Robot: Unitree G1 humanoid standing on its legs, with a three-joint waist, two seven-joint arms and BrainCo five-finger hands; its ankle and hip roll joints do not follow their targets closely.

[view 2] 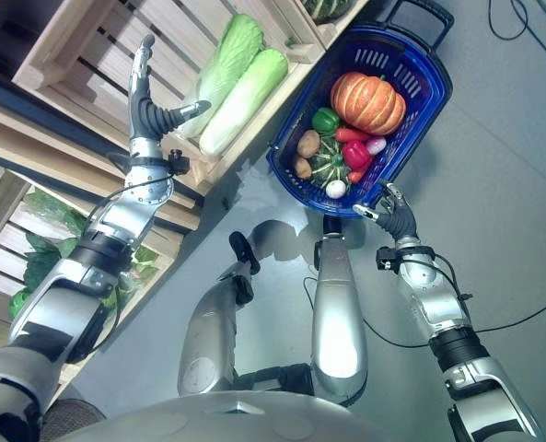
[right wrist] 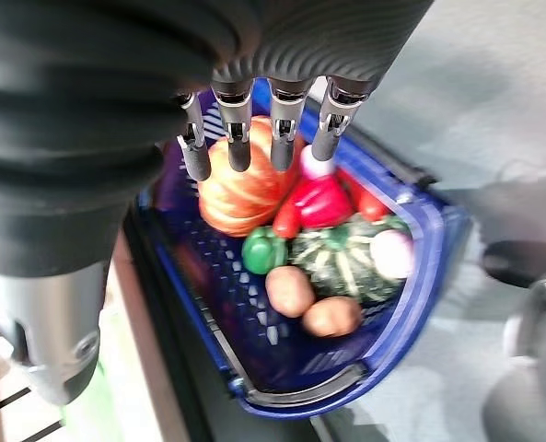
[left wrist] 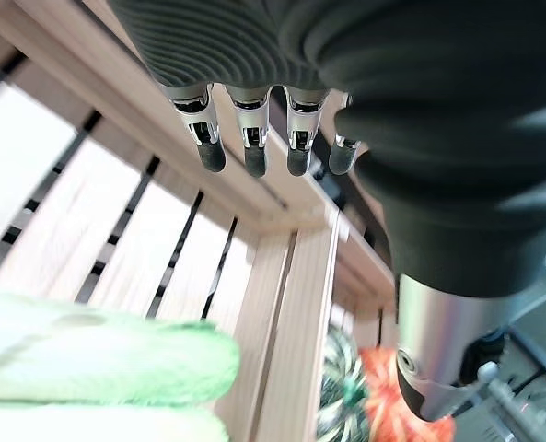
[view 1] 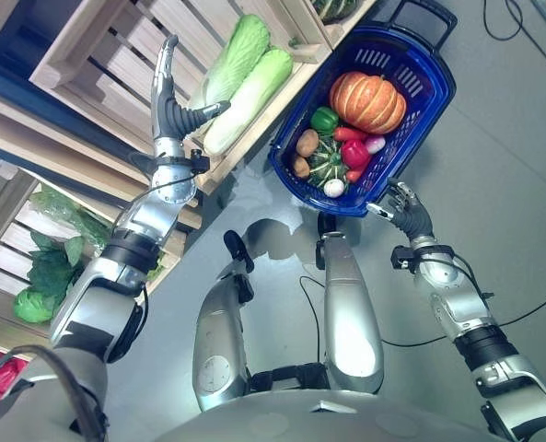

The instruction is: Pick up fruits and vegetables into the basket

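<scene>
My left hand (view 1: 173, 109) is raised in front of the pale slatted wooden crate (view 1: 88, 55), fingers straight and spread wide, thumb stuck out to the right, holding nothing. Just right of that thumb lie two long pale-green napa cabbages (view 1: 245, 78), side by side and touching in the crate. Their long axis runs from the near left up to the far right, leafy darker ends pointing far right, pale stem ends nearest my thumb. So the next vegetable lies to the right of my left hand, close by, and I judge that this hand, much the nearer, should take it across the narrow width.

The blue plastic shopping basket (view 1: 434, 106) stands on the grey floor to the right of the crate. It already holds an orange pumpkin (view 1: 367, 101), a green bell pepper (view 1: 324, 119), red peppers (view 1: 354, 152), a striped green squash (view 1: 327, 166) and two brown potatoes (view 1: 307, 143). My right hand (view 1: 404, 210) hovers at the basket's near rim, fingers loosely extended, empty.
</scene>
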